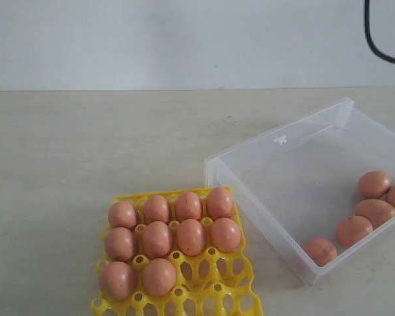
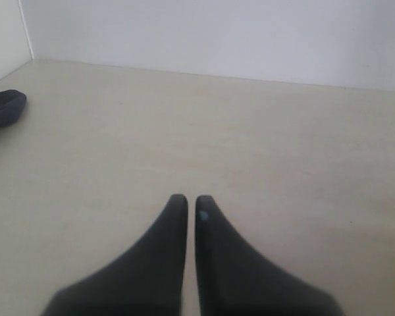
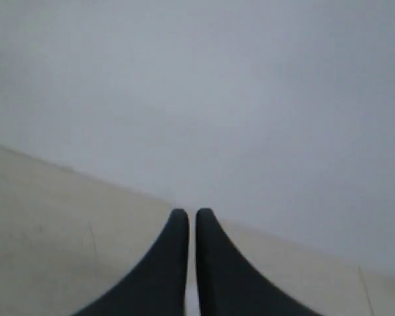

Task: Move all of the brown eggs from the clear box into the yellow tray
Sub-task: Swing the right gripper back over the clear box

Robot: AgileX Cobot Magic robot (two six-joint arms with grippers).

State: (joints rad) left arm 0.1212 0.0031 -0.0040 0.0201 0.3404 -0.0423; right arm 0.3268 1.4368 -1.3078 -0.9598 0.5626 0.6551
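Observation:
The yellow tray lies near the front of the table and holds several brown eggs in its back rows and left side. To its right, the clear box holds several more brown eggs gathered at its right end. Neither gripper shows in the exterior view. My left gripper is shut with nothing between its fingers, hovering over bare table. My right gripper is shut too, empty, pointing toward the wall over the table's far edge.
A dark object lies on the table at the edge of the left wrist view. A black cable hangs against the wall at the back right. Bare tabletop stretches to the left of the box.

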